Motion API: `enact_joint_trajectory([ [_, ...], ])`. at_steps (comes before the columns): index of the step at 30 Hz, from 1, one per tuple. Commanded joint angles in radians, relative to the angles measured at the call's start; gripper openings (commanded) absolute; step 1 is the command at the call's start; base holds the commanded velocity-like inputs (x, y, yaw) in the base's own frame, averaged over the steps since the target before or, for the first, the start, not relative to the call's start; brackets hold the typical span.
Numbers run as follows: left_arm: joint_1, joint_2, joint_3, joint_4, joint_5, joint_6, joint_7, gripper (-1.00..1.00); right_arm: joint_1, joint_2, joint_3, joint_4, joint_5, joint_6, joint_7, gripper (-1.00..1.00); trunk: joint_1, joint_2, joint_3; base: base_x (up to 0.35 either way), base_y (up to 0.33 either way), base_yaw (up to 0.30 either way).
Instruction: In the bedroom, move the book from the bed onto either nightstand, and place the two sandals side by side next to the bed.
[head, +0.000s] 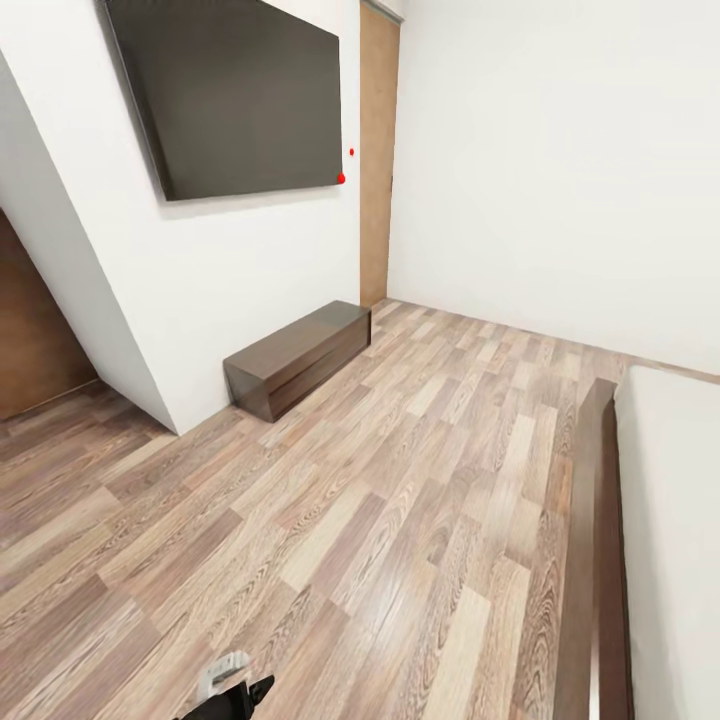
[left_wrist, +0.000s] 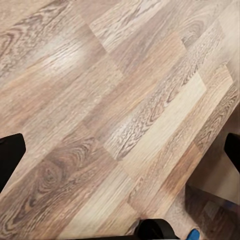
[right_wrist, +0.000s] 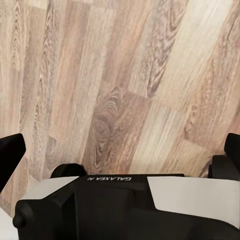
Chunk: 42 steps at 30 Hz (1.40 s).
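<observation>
While you are in transit, both grippers hang over bare floor (head: 400, 520) with jaws wide and empty, held clear for driving. The bed (head: 665, 540) lies along the right; the dark cabinet (head: 300, 358) stands beyond against the wall. Book and sandals unsighted.

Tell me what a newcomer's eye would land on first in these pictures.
First comes the large dark flat screen mounted on the white wall at the upper left of the head view, with two small red dots beside its lower right corner. Below it, a long, low dark brown wooden cabinet stands on the wood-plank floor against that wall. At the right edge lies the whitish-grey mattress of the bed in its dark brown frame.
</observation>
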Motion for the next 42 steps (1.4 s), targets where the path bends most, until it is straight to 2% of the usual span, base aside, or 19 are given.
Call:
enact_joint_trajectory([
  [1,-0.001,0.0,-0.003,0.002,0.008,-0.002,-0.003,1.0,-0.002,0.0,-0.001,0.004,-0.009,0.001,0.004,1.0,0.0,0.0,0.001,0.0,0.0,0.0],
  [13,0.001,-0.001,-0.003,0.004,0.008,-0.005,-0.001,1.0,-0.002,0.0,-0.001,0.007,-0.008,-0.001,0.003,1.0,0.0,0.0,0.02,0.0,0.0,0.0],
  [23,0.001,-0.013,-0.003,0.004,0.008,-0.005,0.0,1.0,-0.002,0.001,-0.001,0.011,-0.009,-0.001,0.003,1.0,0.0,0.0,0.036,0.0,0.0,0.0],
  [42,0.001,-0.013,-0.001,0.004,0.008,-0.005,0.0,1.0,-0.002,0.001,-0.001,0.011,-0.009,-0.001,0.003,1.0,0.0,0.0,0.067,0.0,0.0,0.0],
])
